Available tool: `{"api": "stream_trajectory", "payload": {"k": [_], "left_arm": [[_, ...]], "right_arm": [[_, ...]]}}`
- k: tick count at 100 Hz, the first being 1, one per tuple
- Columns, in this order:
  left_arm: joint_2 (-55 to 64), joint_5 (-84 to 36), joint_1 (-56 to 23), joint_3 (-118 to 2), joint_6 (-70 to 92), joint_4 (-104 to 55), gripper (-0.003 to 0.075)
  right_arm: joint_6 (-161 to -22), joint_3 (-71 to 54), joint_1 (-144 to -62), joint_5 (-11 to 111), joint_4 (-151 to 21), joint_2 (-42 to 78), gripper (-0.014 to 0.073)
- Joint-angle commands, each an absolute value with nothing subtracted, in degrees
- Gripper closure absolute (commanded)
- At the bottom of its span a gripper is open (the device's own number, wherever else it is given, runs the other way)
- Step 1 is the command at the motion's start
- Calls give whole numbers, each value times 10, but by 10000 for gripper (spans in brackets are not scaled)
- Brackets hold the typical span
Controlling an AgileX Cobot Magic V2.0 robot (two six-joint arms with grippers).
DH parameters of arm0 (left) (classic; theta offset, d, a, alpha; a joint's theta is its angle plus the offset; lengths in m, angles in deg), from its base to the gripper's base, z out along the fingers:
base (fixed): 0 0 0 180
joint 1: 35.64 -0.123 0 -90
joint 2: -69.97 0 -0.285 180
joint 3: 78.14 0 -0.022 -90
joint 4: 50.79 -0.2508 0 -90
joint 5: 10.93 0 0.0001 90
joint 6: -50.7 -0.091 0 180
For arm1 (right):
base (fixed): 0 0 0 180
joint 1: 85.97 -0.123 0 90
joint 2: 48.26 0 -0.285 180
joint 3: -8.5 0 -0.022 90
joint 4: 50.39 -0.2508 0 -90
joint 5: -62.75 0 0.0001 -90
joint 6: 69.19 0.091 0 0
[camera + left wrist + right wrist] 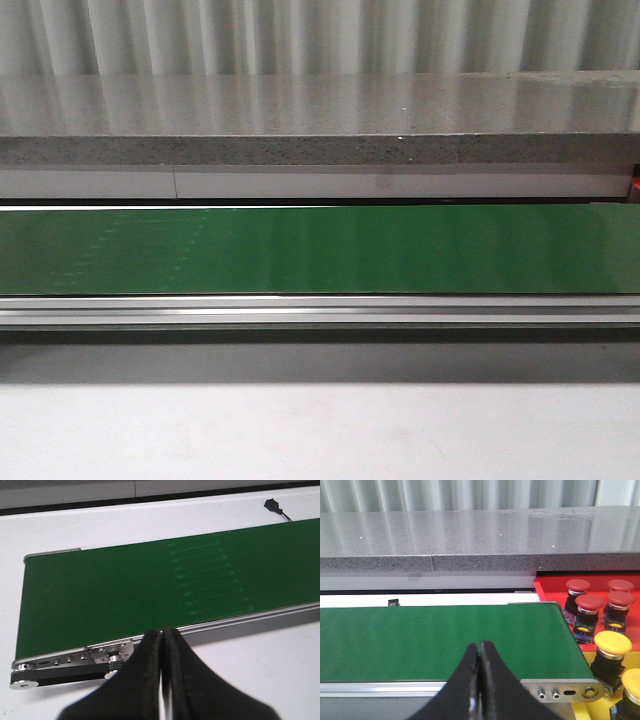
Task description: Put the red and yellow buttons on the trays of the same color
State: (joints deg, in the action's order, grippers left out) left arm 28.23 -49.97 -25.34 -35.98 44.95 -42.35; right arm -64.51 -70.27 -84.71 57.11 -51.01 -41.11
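Both the left pincer and the right pincer are closed and hold nothing, above the green belt. Four red buttons stand in the red tray, and two yellow buttons in the yellow tray, beside the belt's end.

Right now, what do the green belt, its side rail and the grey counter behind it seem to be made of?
The green conveyor belt looks like smooth rubber or PVC, faintly glossy from soft reflections. The silver side rail looks like brushed aluminium with bright streaks. The grey speckled counter seems polished stone or composite.
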Motion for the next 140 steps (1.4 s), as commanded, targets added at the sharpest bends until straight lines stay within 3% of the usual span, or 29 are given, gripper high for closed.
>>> {"api": "stream_trajectory", "payload": {"k": [1,44,58,68,82,134,140], "left_arm": [[281,-463,-248,-374,451,-417,740],[281,-461,-249,-370,451,-435,740],[302,-349,-249,-336,474,-446,740],[334,-225,-250,-284,474,-471,740],[385,-160,-262,-219,474,-481,740],[621,-73,-313,19,474,-454,740],[643,-132,-313,15,475,-452,740]], "right_arm": [[-644,-704,-843,619,-504,-420,659],[-644,-704,-843,619,-504,-420,659],[-644,-704,-843,619,-504,-420,659],[-644,-704,-843,619,-504,-420,659],[-644,-704,-843,619,-504,-420,659],[-644,-704,-843,619,-504,-420,659],[-644,-704,-843,619,-504,-420,659]]}}
